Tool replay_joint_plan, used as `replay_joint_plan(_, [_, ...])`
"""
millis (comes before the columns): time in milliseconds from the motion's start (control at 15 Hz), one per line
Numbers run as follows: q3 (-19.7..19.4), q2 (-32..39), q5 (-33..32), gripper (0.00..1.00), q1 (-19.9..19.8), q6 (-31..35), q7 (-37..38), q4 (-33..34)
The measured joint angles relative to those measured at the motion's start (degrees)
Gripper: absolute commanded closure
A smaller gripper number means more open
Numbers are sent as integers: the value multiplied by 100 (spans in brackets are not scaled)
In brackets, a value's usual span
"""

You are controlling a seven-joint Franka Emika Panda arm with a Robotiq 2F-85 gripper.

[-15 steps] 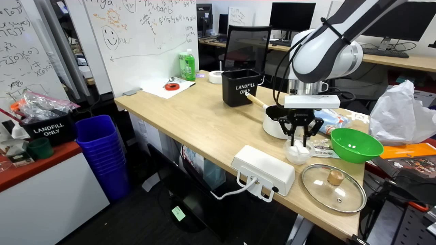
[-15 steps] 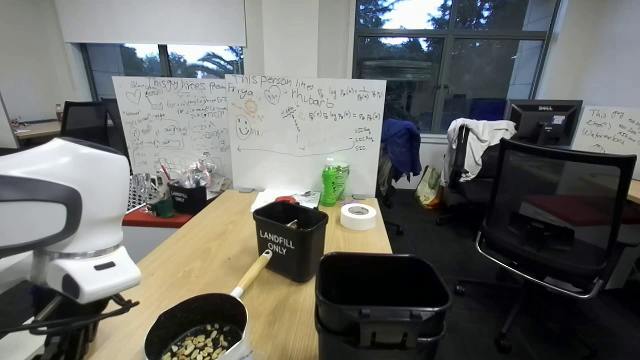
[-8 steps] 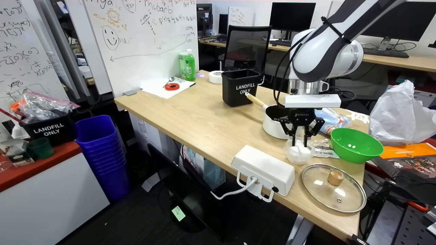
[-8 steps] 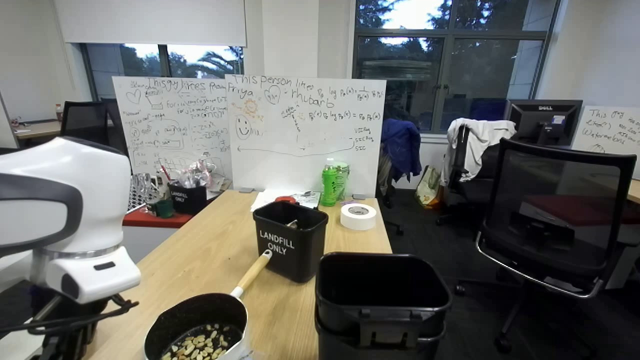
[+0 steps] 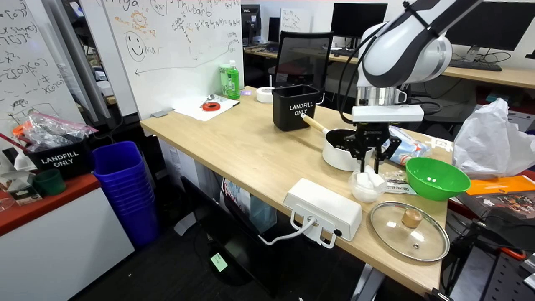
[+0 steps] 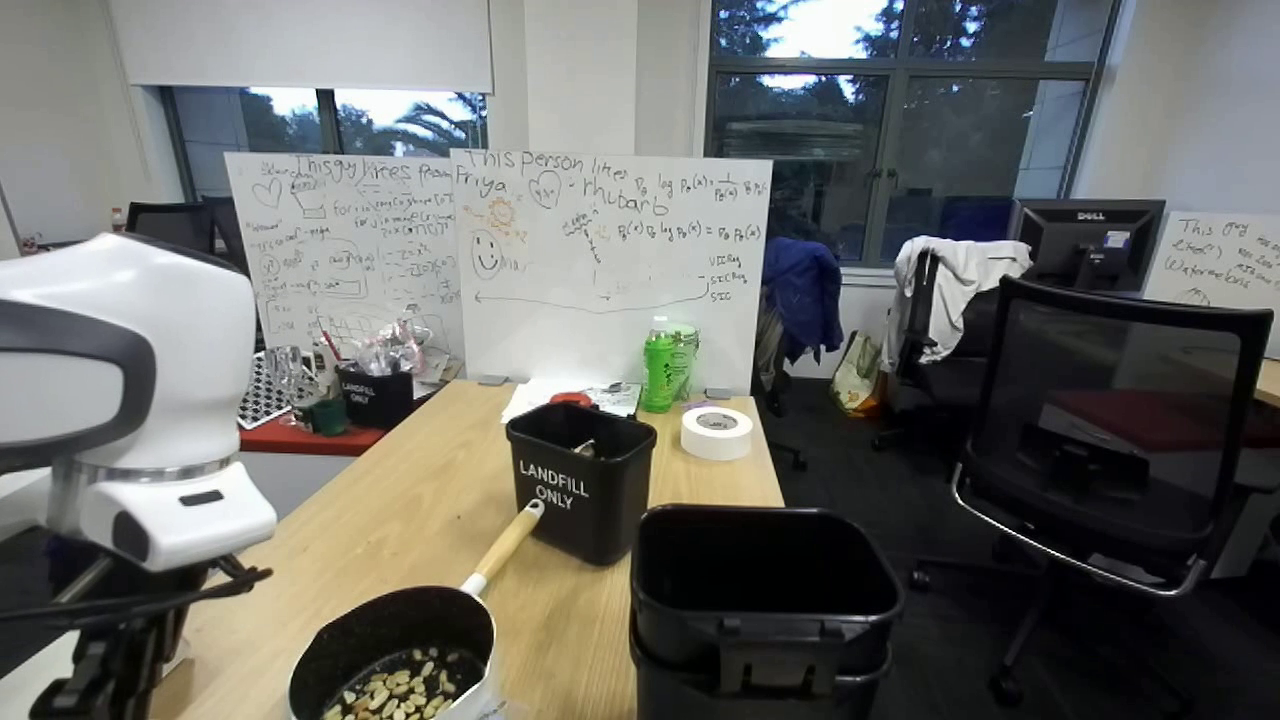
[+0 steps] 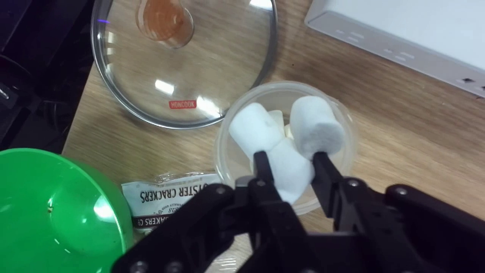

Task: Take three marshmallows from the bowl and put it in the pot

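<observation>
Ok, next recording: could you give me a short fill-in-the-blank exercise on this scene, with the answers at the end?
In the wrist view, a white ______ shows between the jaws.
The glass lid lies on the table with its wooden knob facing ______.
The handle of the pot points toward a black bin marked ______.
The larger bowl, beside the crackers packet, is bright ______.
Missing words: marshmallow; up; LANDFILL ONLY; green.
</observation>
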Motion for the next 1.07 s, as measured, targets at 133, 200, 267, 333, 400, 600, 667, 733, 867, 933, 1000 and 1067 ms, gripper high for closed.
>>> replay_joint_plan(133, [0, -78, -1, 92, 0, -31, 0, -1])
replay_joint_plan(200, [0, -112, -1, 92, 0, -39, 0, -1])
replay_joint_plan(267, [0, -146, -1, 92, 0, -50, 0, -2])
replay_joint_plan(333, [0, -175, -1, 92, 0, -59, 0, -4])
replay_joint_plan(400, [-1, -199, -1, 92, -1, -60, 0, -4])
replay_joint_plan(600, [-7, -295, 52, 92, -17, -24, 3, 0])
replay_joint_plan(667, [-9, -348, 91, 92, -29, -19, 4, 6])
replay_joint_plan(733, [-12, -396, 141, 92, -42, -15, 4, 21])
replay_joint_plan(867, [-24, -497, 255, 92, -74, -13, 4, 64])
replay_joint_plan(933, [-36, -533, 293, 92, -96, -11, 7, 97])
replay_joint_plan(1000, [-55, -561, 322, 92, -120, -5, 14, 131])
replay_joint_plan(1067, [-78, -577, 343, 92, -148, 13, 27, 167])
